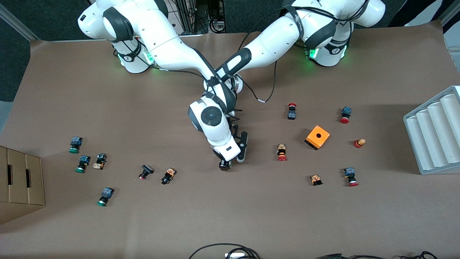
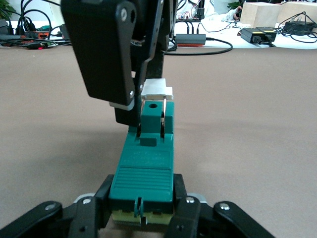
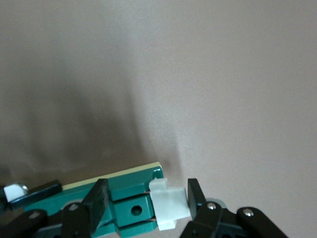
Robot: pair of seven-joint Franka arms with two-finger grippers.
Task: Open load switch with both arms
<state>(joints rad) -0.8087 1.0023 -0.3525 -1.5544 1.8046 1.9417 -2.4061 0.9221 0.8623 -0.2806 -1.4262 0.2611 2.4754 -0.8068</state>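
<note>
- We see the brown table with both arms meeting over its middle.
- The left hand is clamped on one end of the green load switch.
- The right hand straddles the switch's other end, its fingers closing around the white sliding piece.

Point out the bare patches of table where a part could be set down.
Free: the wide strip nearer the front camera than the scattered push buttons, and the stretch between the cardboard box and the right arm's base. Crowded: around the orange box, and where both grippers meet at the load switch.
</note>
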